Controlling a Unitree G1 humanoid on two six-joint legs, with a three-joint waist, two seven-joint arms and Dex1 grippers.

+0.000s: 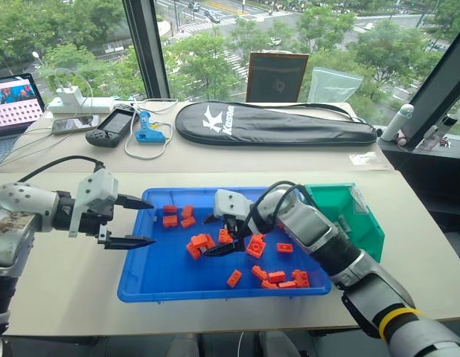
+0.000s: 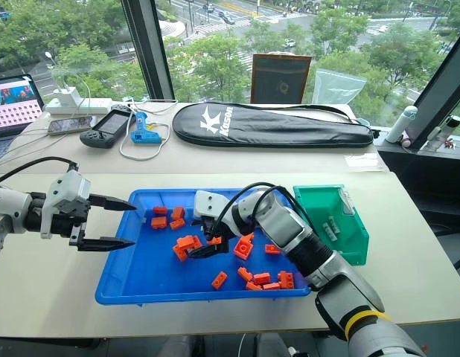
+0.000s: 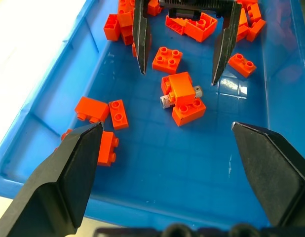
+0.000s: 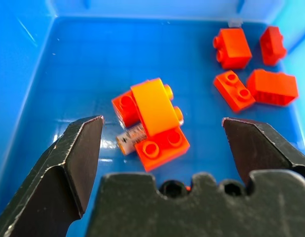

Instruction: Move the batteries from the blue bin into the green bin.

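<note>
The right tool hung spread over a battery pinned under orange bricks in the blue bin; closing risked pinching bricks instead.

A small silvery-grey metal battery lies mostly buried under a cluster of orange plastic building bricks in the bright-blue shallow plastic bin; only its two ends poke out. In the head views it is too small to pick out. The green plastic bin's near wall hides part of its floor.
</note>
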